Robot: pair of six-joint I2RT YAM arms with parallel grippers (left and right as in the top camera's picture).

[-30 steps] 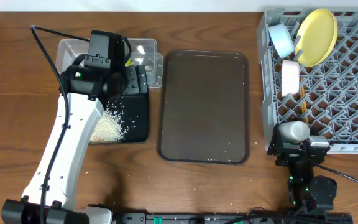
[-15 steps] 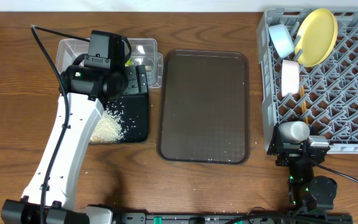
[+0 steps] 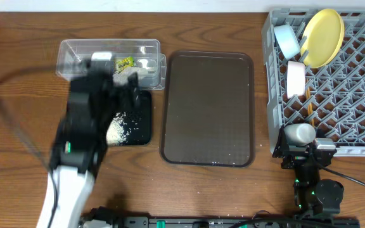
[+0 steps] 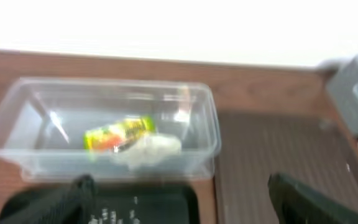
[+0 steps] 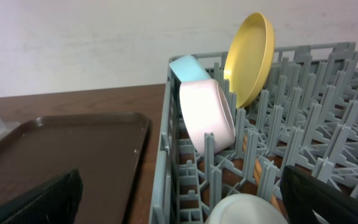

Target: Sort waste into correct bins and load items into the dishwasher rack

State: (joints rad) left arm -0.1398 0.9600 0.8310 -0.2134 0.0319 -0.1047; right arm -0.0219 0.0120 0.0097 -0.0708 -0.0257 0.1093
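The clear tub (image 3: 109, 56) at the back left holds the snack wrapper (image 3: 124, 62) and white paper (image 4: 154, 146); the tub (image 4: 17, 118) and wrapper (image 4: 118, 132) also show in the left wrist view. The black tray (image 3: 141, 120) in front of it holds rice (image 3: 116, 130). My left gripper (image 3: 127, 88) is blurred, open and empty above the black tray (image 4: 148, 202). The grey rack (image 3: 360, 82) holds the yellow plate (image 3: 324, 35), light blue bowl (image 3: 286, 39), white bowl (image 3: 294, 77), chopsticks (image 3: 308, 104) and white cup (image 3: 300, 133). My right gripper (image 5: 179, 202) is open over the cup (image 5: 247, 211).
A large dark brown serving tray (image 3: 208, 107) lies between the bins and the rack, with a few rice grains on it. A few grains lie on the wood table (image 3: 18, 95) near its front edge. The rack's wall (image 5: 166, 155) stands beside the serving tray.
My left arm has swung back toward the table's front, blurred with motion, and uncovered the clear tub and wrapper. The right arm and the rack's contents have not moved.
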